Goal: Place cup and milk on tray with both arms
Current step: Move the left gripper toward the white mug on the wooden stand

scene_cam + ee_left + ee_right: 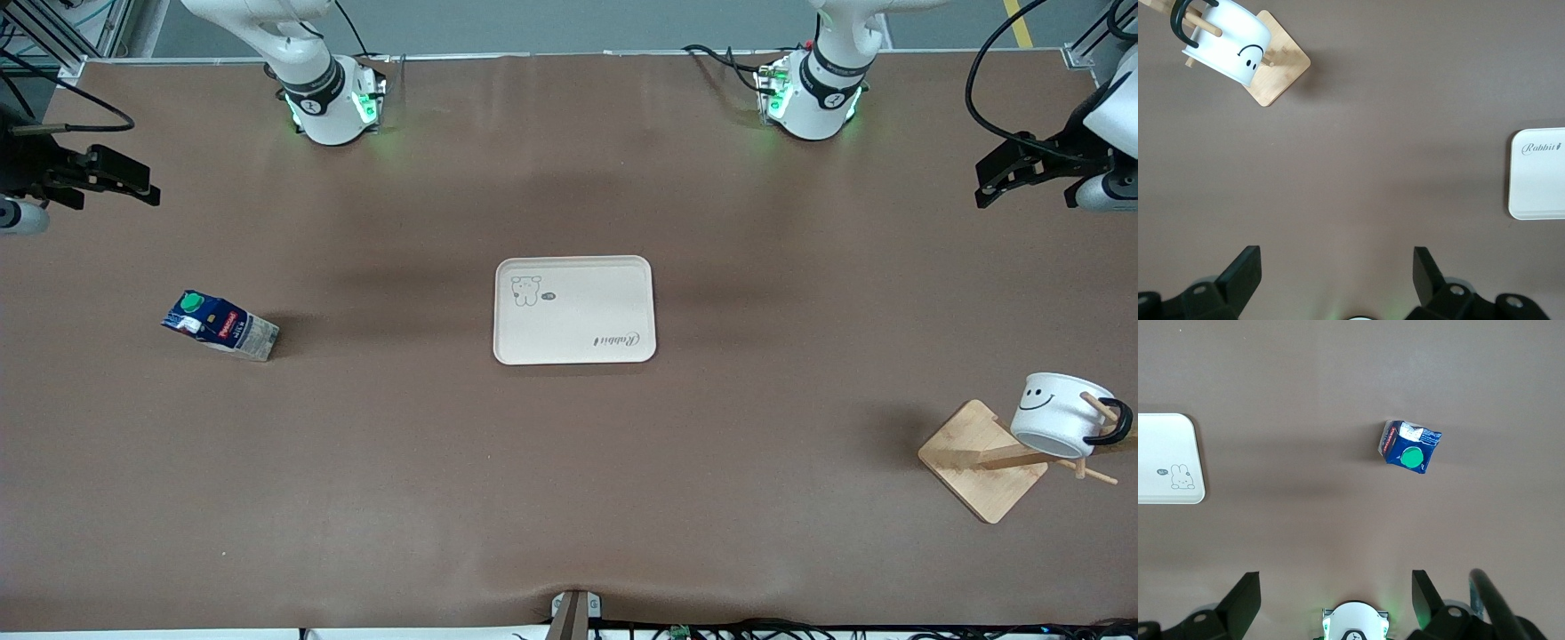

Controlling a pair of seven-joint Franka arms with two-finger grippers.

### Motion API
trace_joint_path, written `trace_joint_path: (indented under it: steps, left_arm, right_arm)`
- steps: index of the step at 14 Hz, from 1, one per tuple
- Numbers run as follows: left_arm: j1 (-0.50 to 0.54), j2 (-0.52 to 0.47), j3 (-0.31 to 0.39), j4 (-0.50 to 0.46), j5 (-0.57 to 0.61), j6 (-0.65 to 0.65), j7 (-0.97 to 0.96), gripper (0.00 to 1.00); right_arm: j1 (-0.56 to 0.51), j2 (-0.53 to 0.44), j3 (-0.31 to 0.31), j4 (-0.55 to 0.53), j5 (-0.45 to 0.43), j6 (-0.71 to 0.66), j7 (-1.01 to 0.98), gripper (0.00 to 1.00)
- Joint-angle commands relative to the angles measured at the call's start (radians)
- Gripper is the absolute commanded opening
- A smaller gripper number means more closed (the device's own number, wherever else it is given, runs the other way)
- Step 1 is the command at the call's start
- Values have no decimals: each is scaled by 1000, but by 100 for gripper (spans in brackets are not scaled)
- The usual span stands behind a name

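Observation:
The cream tray [587, 311] lies at the table's middle with nothing on it. The dark blue milk carton [220, 325] with its green cap stands toward the right arm's end. The white smiley cup [1058, 413] hangs tilted on a wooden rack toward the left arm's end. My left gripper [989, 185] hovers open and empty above that end; its wrist view shows its gripper [1337, 267], the cup [1228, 47] and the tray [1538, 180]. My right gripper [142, 188] hovers open and empty above the other end; its wrist view shows its gripper [1336, 587], the milk [1408, 447] and the tray [1165, 460].
The wooden rack's square base [978, 462] sits on the table under the cup, with pegs sticking out. The arm bases [329, 98] [813, 93] stand along the table's edge farthest from the front camera. A small mount [573, 613] sits at the nearest edge.

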Motion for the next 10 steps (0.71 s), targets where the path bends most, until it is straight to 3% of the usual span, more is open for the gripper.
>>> trace_joint_path:
  steps: [1,6,10]
  left_arm:
    - [1,1,0,16,6,-7,12,100]
    - [6,10,2,13,8,8,10,100]
    - [81,-15,-1,-72,-4,134,0,100]
  right_arm:
    - [0,3,-1,1,17,-3,10,100]
    - [-3,14,-1,1,17,0,10,100]
    - [-3,14,-1,3,17,0,10,100]
